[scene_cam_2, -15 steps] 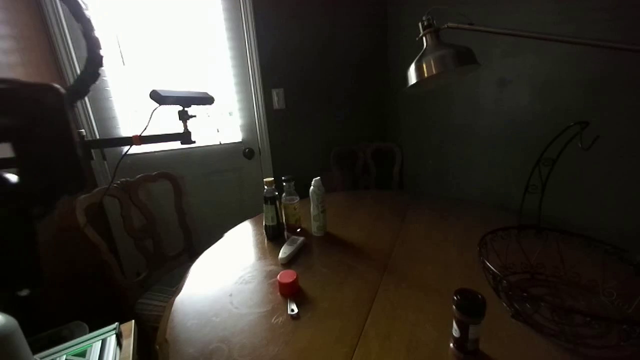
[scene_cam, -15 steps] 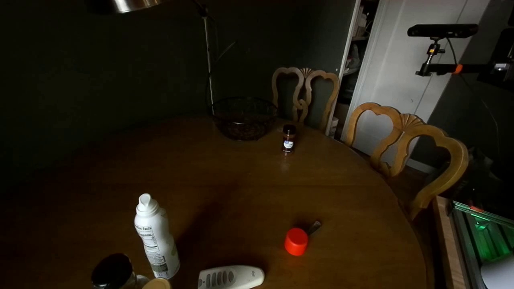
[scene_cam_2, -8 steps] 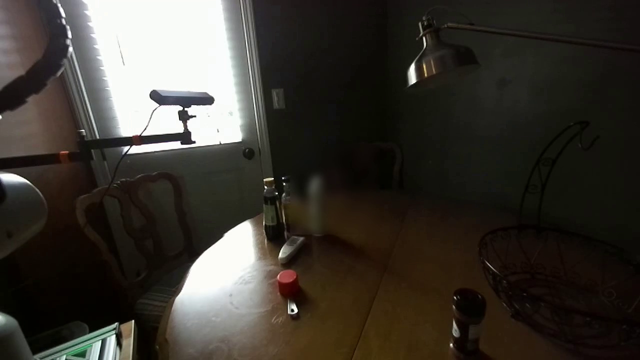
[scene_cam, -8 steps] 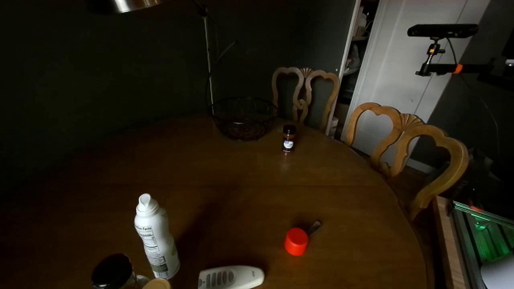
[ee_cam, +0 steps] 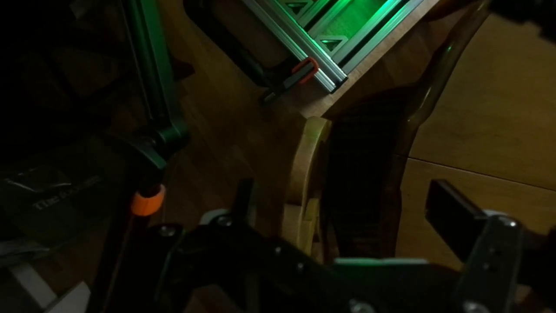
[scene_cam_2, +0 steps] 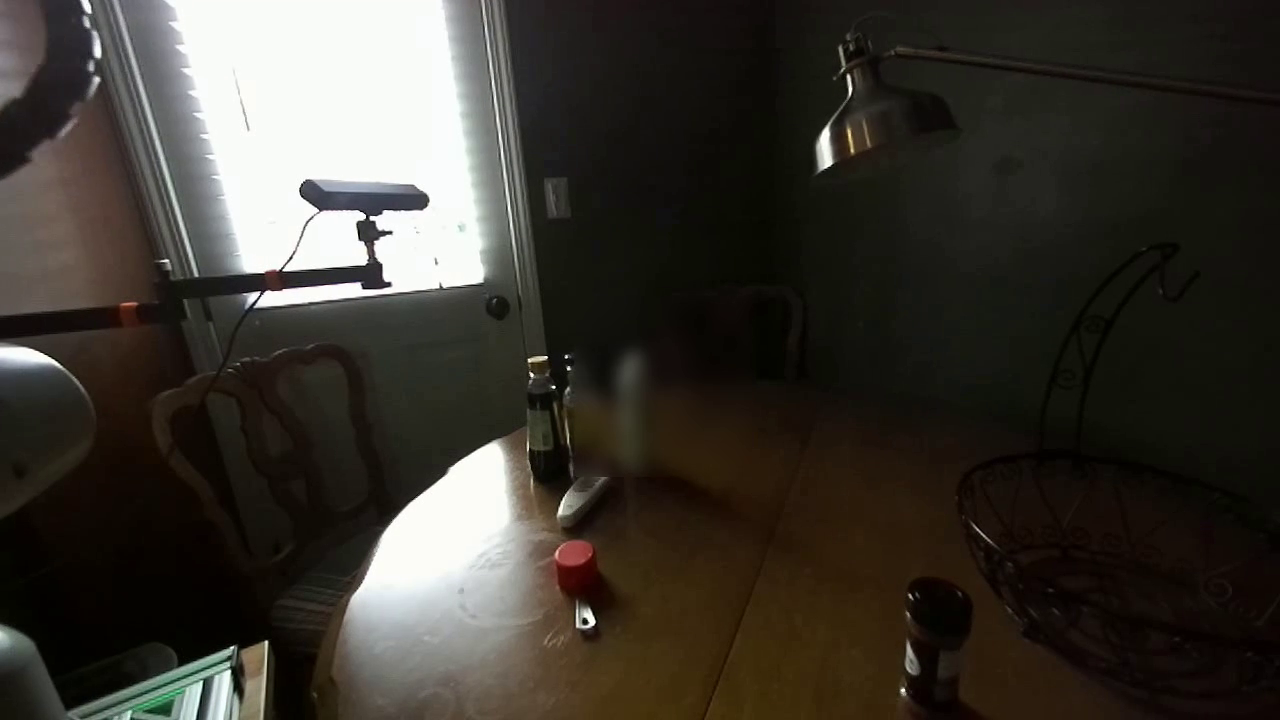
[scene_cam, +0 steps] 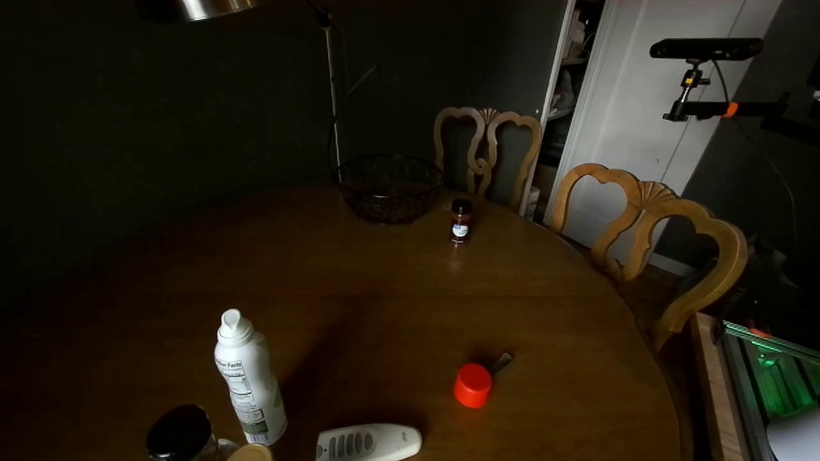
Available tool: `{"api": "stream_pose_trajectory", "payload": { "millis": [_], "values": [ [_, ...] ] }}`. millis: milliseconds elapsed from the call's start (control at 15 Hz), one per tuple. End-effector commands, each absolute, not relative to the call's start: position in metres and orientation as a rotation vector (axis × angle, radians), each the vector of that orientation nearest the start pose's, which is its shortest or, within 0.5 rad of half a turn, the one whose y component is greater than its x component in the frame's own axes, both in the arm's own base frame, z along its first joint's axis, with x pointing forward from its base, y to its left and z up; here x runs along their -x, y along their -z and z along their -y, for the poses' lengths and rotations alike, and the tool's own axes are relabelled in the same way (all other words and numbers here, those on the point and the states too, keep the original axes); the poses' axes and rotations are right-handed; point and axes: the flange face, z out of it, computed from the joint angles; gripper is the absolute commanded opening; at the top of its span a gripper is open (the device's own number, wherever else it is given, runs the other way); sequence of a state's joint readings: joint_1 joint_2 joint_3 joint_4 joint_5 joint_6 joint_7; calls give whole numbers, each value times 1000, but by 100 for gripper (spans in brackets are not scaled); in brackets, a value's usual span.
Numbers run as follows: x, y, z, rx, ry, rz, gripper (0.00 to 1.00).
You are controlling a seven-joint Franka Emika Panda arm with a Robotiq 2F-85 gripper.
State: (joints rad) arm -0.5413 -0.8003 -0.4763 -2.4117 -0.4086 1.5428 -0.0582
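Observation:
My gripper (ee_cam: 342, 187) stands open in the wrist view, with nothing between its fingers. Below it are a wooden chair back (ee_cam: 306, 161) and the table's edge; both look apart from it. In neither exterior view can the gripper be seen. On the table (scene_cam: 359, 269) a red cup (scene_cam: 473, 385) has a metal handle (scene_cam: 501, 363) beside it. A white remote (scene_cam: 368, 443) lies near it, and a white bottle (scene_cam: 250, 384) stands upright. Farther off is a dark-capped spice jar (scene_cam: 460, 223). A dark bottle (scene_cam_2: 543, 430) stands by others that are blurred.
A black wire basket (scene_cam: 384, 208) sits by the wall under a metal lamp (scene_cam_2: 880, 125). A camera on a bracket (scene_cam_2: 365, 195) juts out near the door. In the wrist view a metal frame (ee_cam: 321, 65) is lit green. White arm casing (scene_cam_2: 40, 430) shows at the edge.
The dark part of the arm has withdrawn outward past the edge in both exterior views, uncovering white casing in one of them. A blur now covers the far bottles. Objects on the table have not moved.

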Motion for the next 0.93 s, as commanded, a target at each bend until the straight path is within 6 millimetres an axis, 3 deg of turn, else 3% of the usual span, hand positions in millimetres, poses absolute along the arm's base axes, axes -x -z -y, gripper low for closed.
{"api": "stream_pose_trajectory", "payload": {
  "millis": [0,400,600,867],
  "values": [
    [-76,-528,368,2856,-305,-1360,100],
    [-19,-505,435,2683,-375,-1561,100],
    [8,-508,459,2601,-361,-1645,100],
    [48,-529,483,2534,-313,-1760,100]
  ]
}}
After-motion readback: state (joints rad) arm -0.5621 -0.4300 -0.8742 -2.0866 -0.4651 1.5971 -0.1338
